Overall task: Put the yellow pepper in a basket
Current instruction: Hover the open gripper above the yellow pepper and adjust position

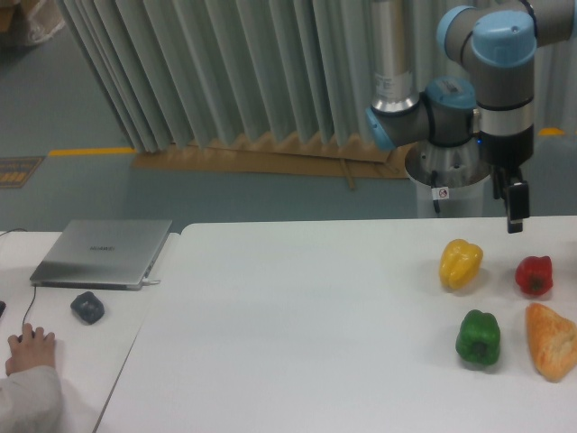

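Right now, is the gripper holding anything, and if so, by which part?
Nothing is held. The gripper hangs in the air above the table, apart from the yellow pepper and the red pepper below it.

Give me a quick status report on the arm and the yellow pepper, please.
Gripper high above the table's far right, holding nothing; jaw state unclear. Yellow pepper untouched on table, red pepper beside it. No basket in view.
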Robot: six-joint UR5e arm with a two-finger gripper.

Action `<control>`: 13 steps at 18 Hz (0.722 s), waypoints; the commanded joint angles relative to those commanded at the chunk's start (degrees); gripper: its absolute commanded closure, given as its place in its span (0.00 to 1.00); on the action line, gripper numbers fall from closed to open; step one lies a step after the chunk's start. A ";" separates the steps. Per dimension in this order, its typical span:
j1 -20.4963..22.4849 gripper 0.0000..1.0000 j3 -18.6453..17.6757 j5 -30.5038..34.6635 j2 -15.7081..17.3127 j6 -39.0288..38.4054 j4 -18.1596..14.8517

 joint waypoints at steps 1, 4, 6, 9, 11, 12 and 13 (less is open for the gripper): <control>0.00 0.00 -0.01 0.09 0.00 -0.17 -0.09; -0.09 0.00 0.34 0.17 -0.26 -0.53 0.00; -0.35 0.00 -0.09 -0.17 0.00 -0.87 0.44; -0.27 0.00 -0.89 -1.67 1.49 -1.67 0.79; -0.18 0.00 -0.80 -1.41 1.41 -0.97 1.05; 0.26 0.00 -1.06 -1.41 1.41 -0.88 0.97; 1.05 0.00 -1.67 -1.49 1.41 -1.40 0.79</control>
